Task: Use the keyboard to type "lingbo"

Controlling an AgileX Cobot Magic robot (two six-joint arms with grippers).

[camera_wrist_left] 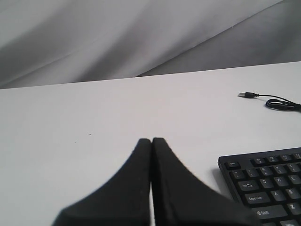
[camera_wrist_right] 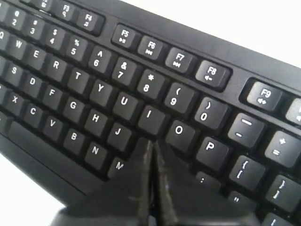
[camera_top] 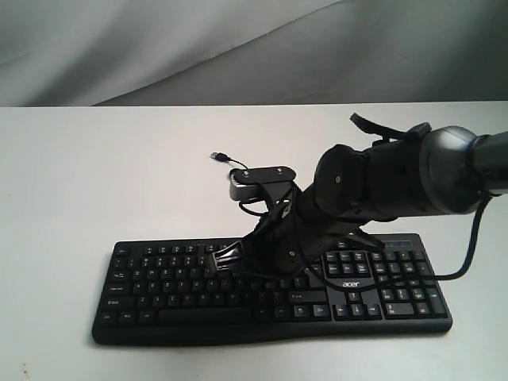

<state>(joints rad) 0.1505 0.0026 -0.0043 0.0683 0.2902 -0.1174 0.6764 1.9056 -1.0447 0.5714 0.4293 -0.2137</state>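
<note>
The black keyboard with an acer logo lies on the white table near the front edge. My right gripper reaches in from the right and hangs over its letter keys. In the right wrist view the right gripper is shut, its tips pressed together. They sit where the K key would be, between J, I, O and M; contact cannot be told. My left gripper is shut and empty, over bare table beside the keyboard's Esc corner. The exterior view does not show it.
The keyboard's thin black cable runs back over the table and ends in a loose USB plug, which the left wrist view shows as a USB plug too. A grey backdrop rises behind the table. The right arm covers the keyboard's middle.
</note>
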